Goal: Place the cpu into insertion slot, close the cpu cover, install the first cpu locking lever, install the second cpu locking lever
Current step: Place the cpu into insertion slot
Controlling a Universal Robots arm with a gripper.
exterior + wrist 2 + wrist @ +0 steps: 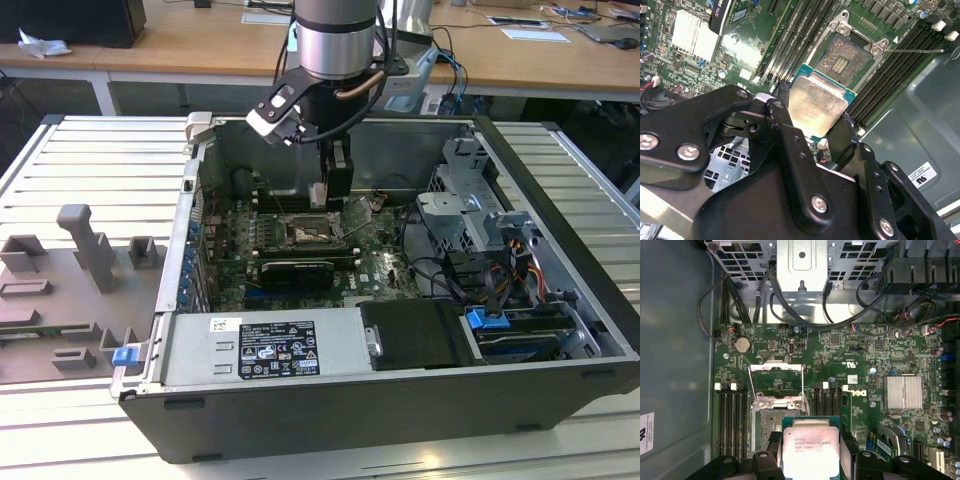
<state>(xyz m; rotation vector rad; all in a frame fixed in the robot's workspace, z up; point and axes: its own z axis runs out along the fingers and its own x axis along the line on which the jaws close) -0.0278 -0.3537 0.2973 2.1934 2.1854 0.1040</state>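
Note a gripper [333, 195] clenched on the cpu [817, 102], grasping two opposite edges, metal top facing the wrist cameras. Holds it above the board [865, 355], near the slot [845, 59] but apart from it and offset to one side in both wrist views. Find the cover [777, 401] swung open beyond the slot. Judge the step in hand as placing the cpu. Advise keeping it level, squaring its edges to the slot frame, centring before any descent, and never dragging across the slot.

The fingers [840, 134] grip the cpu [817, 106] by two opposite edges, near the uncovered insertion slot [844, 60].
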